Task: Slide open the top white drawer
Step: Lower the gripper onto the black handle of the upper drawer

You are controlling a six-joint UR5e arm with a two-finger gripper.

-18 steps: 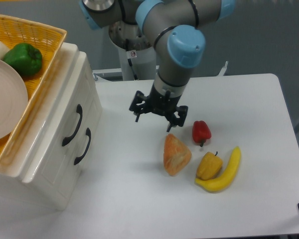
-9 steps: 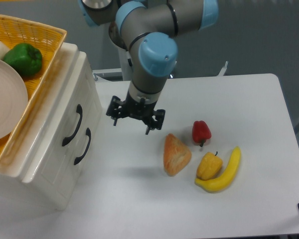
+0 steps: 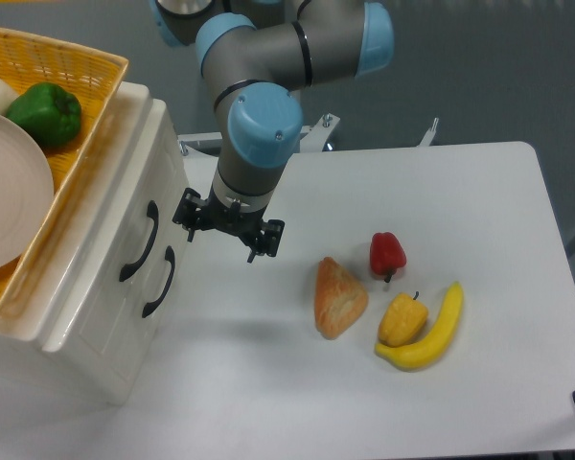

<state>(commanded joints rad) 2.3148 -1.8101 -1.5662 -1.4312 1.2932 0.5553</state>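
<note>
The white cabinet [image 3: 86, 316] stands at the left with two drawers, both closed. The top white drawer [image 3: 125, 216] carries a black curved bar handle [image 3: 140, 242]; the lower drawer's handle [image 3: 160, 282] sits just below and right of it. My gripper [image 3: 220, 233] hangs above the table just right of the cabinet front, a short gap from the top handle. Its two fingers [image 3: 252, 251] are spread apart, open, with nothing between them.
A yellow wicker basket [image 3: 86, 72] on the cabinet top holds a plate [image 3: 10, 192], a green pepper [image 3: 44, 113] and a white item. On the table lie a bread piece [image 3: 338, 295], red pepper [image 3: 386, 253], yellow pepper [image 3: 402, 318] and banana [image 3: 436, 331].
The arm has swung left across the table, carrying the open gripper from above the bread towards the cabinet front. The drawers and food have not moved.
</note>
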